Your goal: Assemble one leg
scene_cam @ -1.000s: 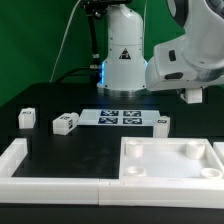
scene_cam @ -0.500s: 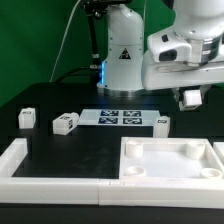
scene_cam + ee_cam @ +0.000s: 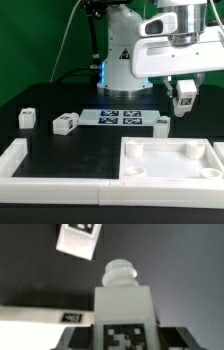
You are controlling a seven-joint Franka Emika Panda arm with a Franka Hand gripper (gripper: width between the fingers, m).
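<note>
My gripper (image 3: pixel 184 100) is shut on a leg (image 3: pixel 185 97), a small white post with a black-and-white tag, and holds it in the air above the table at the exterior view's right. In the wrist view the held leg (image 3: pixel 124 303) stands between my dark fingers (image 3: pixel 82 339), tag toward the camera and its rounded peg pointing away; the gripper (image 3: pixel 124 338) grips its tagged end. Three more legs lie on the black table: one far left (image 3: pixel 26 118), one beside it (image 3: pixel 65 124), one by the marker board's right end (image 3: pixel 161 122).
The large white square tray-like piece (image 3: pixel 170 172) with round corner sockets lies at the front right. A white L-shaped rail (image 3: pixel 30 170) borders the front left. The marker board (image 3: pixel 122 117) lies mid-table. The robot base (image 3: pixel 122 60) stands behind it.
The arm has swung toward the exterior view's left and risen slightly. The gripper with the leg in it now shows fully below the wrist.
</note>
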